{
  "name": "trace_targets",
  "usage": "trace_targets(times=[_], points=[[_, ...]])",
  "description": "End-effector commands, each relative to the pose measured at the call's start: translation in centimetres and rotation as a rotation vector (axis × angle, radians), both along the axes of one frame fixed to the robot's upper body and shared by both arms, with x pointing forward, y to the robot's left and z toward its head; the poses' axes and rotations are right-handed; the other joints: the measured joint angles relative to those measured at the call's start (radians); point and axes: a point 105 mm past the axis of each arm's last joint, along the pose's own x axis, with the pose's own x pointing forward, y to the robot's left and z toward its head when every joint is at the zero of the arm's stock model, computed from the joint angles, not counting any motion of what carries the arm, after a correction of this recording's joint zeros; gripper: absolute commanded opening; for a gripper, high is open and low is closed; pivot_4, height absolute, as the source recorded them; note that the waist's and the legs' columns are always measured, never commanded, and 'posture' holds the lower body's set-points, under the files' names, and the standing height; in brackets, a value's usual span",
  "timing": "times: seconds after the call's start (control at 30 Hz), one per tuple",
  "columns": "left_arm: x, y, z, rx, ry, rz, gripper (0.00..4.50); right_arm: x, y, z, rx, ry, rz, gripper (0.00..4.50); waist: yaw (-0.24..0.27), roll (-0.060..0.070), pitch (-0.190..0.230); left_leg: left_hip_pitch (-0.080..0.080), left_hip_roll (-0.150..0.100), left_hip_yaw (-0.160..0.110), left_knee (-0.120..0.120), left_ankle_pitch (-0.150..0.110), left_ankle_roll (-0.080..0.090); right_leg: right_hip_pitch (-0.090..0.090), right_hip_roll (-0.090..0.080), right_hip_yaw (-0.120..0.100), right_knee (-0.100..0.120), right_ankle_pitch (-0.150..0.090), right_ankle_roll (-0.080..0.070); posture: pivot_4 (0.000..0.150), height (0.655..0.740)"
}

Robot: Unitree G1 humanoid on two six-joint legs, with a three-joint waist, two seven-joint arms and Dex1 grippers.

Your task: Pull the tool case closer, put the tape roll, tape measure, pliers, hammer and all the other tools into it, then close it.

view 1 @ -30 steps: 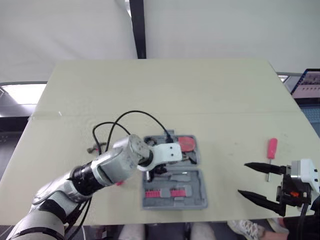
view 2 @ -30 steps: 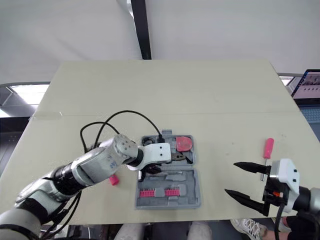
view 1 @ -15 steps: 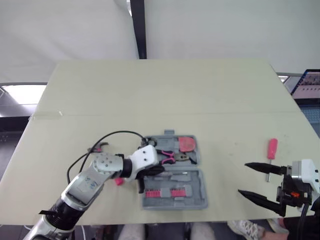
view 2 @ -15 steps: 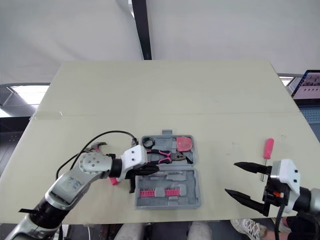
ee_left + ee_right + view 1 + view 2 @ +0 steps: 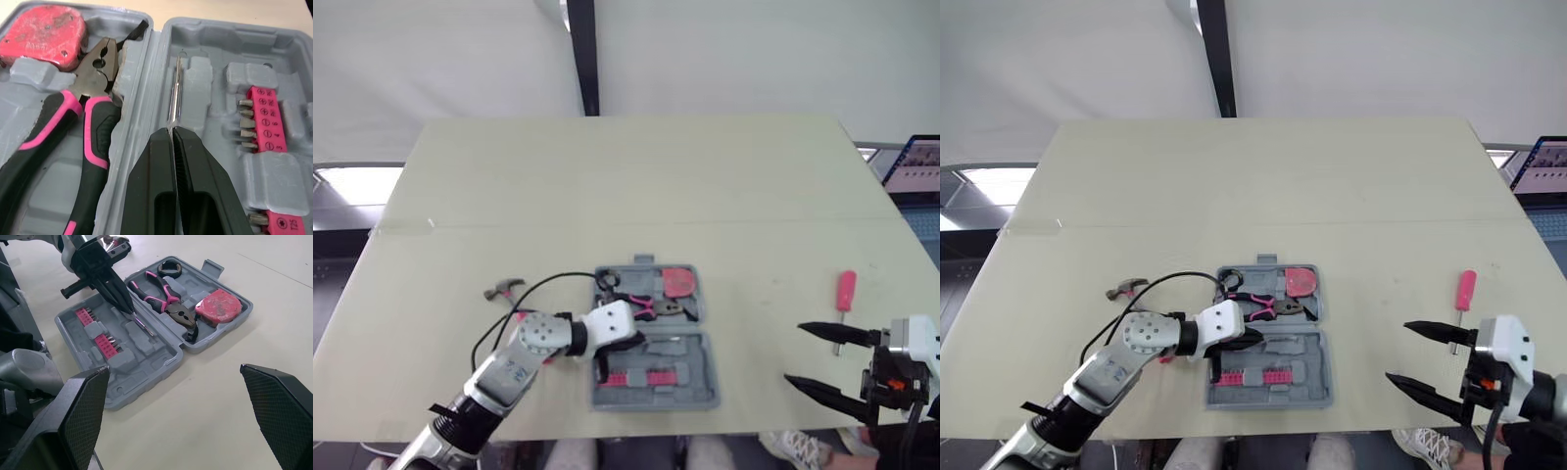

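**A:** What does the head camera tell about progress?

**B:** The tool case (image 5: 700,387) lies open near the front edge of the table (image 5: 607,176), so I judge the pulling is finished. The tape roll (image 5: 607,282), the pliers (image 5: 641,306) and the tape measure (image 5: 679,282) lie in its far half. The hammer (image 5: 504,288) is on the table to the left of the case. A pink screwdriver (image 5: 844,292) lies well apart on the right.

**A:** And the arms?

**B:** The left gripper (image 5: 628,343) is over the near half of the case. The right gripper (image 5: 818,360) hangs near the screwdriver with its fingers spread wide, holding nothing.

**A:** The left wrist camera?

**B:** The two fingers (image 5: 146,191) are pressed together. Their tips meet the end of a thin metal rod (image 5: 173,100), which lies in a groove beside the pink bit holder (image 5: 266,120). I cannot tell whether they pinch the rod or only touch it.

**A:** The right wrist camera?

**B:** It looks across at the open case with the same three tools in place. The left gripper's tips are down at the rod.

**A:** What is left, then?

**B:** In my judgement about half: the hammer, the screwdriver, then closing the lid.
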Motion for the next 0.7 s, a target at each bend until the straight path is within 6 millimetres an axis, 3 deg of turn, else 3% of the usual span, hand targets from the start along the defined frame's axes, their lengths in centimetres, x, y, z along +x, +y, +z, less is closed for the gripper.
trace_targets(times=[0.03,0.7], points=[[0.0,0.0,0.3,0.004,-0.026,-0.014,0.18,-0.3,0.0,1.1,-0.006,-0.043,0.007,4.50,0.000,0.000,0.000,0.000,0.000,0.000,0.000,0.000,0.000,0.000,0.000,0.000,0.000,0.000,0.000,0.150,0.7400],[-0.8,-0.2,-2.7,0.131,0.087,-0.020,0.18,-0.2,-0.1,1.4,-0.015,-0.048,0.001,4.50,0.001,0.002,-0.002,0.001,0.000,0.000,0.000,0.000,0.000,0.002,0.000,0.000,0.000,0.000,0.000,0.150,0.7400]])
